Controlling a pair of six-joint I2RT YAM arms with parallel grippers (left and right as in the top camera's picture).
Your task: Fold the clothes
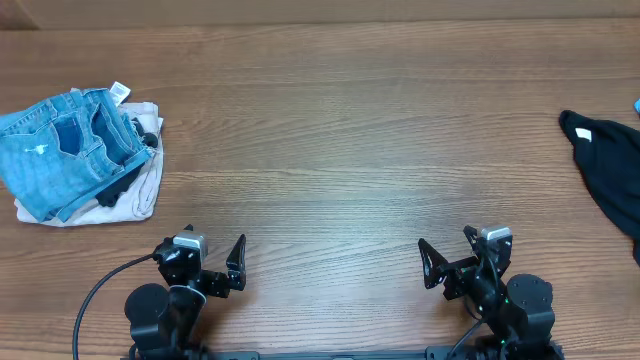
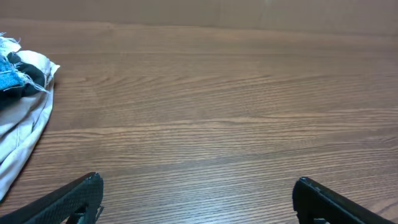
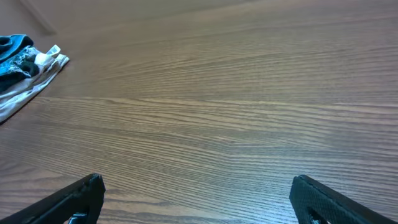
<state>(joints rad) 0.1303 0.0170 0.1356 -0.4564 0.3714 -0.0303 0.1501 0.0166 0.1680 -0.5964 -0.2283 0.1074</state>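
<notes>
Folded light-blue denim jeans [image 1: 62, 150] lie at the far left, stacked on a beige garment [image 1: 140, 190] with a black piece between them. The beige garment also shows in the left wrist view [image 2: 25, 118] and the pile shows in the right wrist view [image 3: 25, 68]. A black garment [image 1: 610, 165] lies at the right edge, part out of view. My left gripper [image 1: 213, 262] [image 2: 198, 186] is open and empty near the front edge. My right gripper [image 1: 448, 258] [image 3: 196, 186] is open and empty near the front edge.
The wooden table [image 1: 350, 130] stretches between the two piles. A bit of blue [image 1: 636, 104] shows at the right edge above the black garment. A cable [image 1: 95, 290] runs from the left arm's base.
</notes>
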